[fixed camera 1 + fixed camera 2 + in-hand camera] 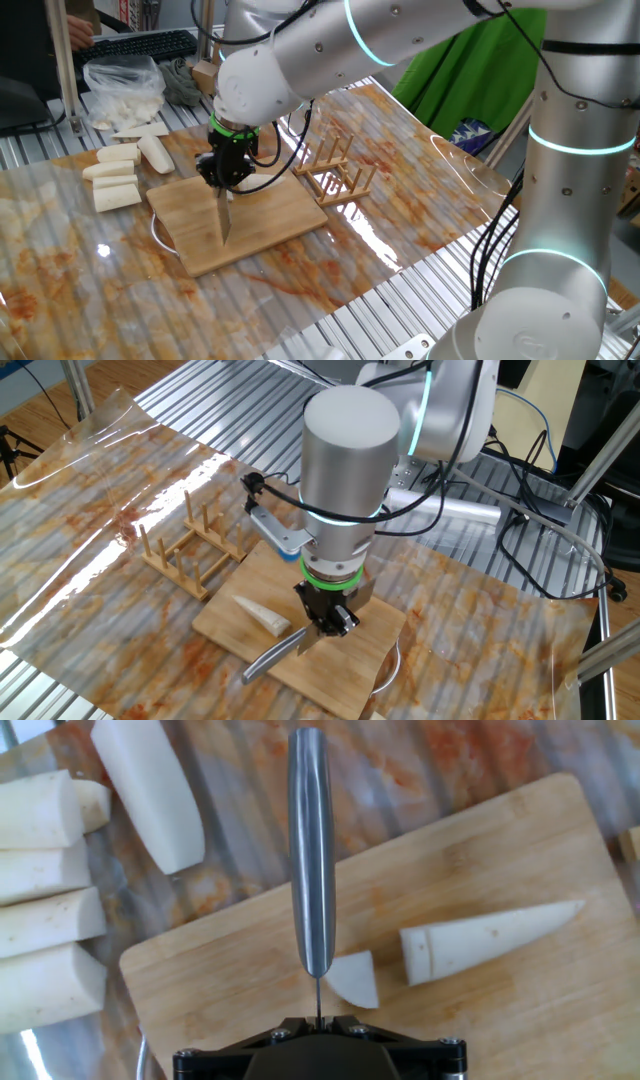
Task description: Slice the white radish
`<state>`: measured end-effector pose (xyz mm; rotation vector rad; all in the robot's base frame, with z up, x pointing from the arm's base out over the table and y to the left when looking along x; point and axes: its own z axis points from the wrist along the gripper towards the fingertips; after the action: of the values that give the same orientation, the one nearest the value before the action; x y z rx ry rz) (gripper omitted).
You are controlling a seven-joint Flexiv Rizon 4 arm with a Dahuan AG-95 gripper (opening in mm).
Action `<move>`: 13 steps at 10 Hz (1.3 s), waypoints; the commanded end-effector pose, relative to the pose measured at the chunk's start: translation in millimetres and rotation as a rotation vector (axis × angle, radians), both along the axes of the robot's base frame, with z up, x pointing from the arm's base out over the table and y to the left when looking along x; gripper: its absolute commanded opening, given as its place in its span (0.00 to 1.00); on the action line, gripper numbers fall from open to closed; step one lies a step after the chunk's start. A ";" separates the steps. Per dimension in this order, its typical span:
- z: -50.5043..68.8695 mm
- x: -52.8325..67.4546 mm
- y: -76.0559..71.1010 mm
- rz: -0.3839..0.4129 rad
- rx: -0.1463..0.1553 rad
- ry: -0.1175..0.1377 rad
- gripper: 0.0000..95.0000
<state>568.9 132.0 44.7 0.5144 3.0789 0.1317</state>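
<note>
White radish (487,940) lies on wooden board (240,990), orange-streaked table (400,200) beneath; gripper (325,622) squeezed tight on knife (311,850).

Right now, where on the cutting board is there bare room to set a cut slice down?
Bare: the cutting board below the white radish, and the strip left of the knife. Crowded: beside the blade, where a cut slice lies, and off the board's left edge, where the big radish chunks sit.

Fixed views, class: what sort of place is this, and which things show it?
Probably a robotics lab set up as a kitchen bench: a robot arm over a wooden cutting board, cut radish chunks on a plastic-covered table, and a keyboard behind.
</note>
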 end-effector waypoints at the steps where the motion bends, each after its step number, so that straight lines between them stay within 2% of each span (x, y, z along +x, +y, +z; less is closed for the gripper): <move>1: -4.3 2.8 0.9 -0.013 0.005 -0.001 0.00; 6: -10.8 4.8 2.0 -0.021 0.005 -0.003 0.00; 10: -8.5 4.7 1.4 -0.021 -0.004 0.015 0.00; 11: -2.1 3.5 0.0 -0.024 -0.003 0.040 0.00; 13: 13.4 0.7 -4.3 -0.024 -0.004 0.052 0.00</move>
<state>571.0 125.2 63.7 0.5673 3.1310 0.1208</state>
